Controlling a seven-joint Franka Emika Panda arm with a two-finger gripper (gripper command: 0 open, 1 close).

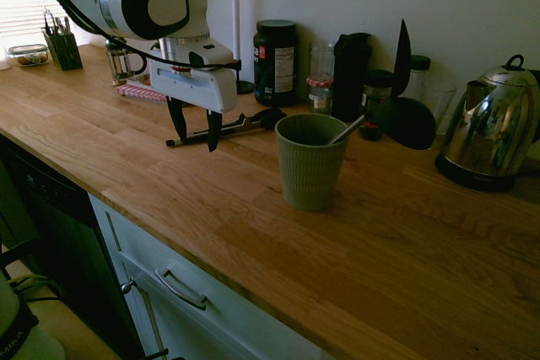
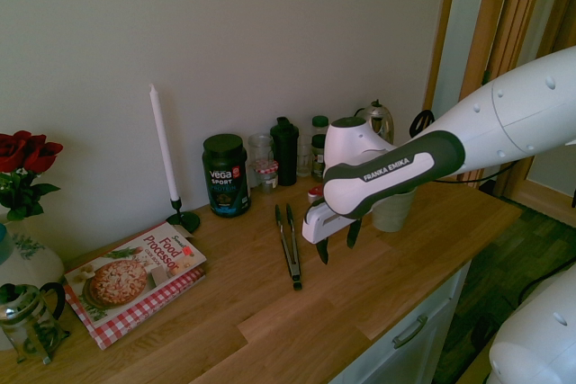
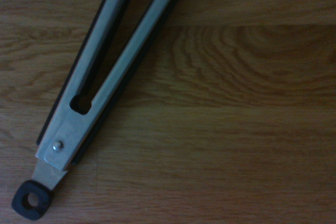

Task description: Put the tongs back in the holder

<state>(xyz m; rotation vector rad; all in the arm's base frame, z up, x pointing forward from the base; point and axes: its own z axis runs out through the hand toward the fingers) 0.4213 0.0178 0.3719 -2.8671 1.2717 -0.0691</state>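
Tool spread above the tongs on a wooden kitchen counter, pale wall behind.

This is a home kitchen. In the first exterior view, a wooden worktop runs across the frame above pale cupboards with a drawer, and a shiny kettle stands at the right edge. A green cup near the middle holds utensils, with jars and a dark tub along the wall behind. In the second exterior view, a food processor cookbook lies at lower left, near a white candle, a coffee press and red roses, homely touches.
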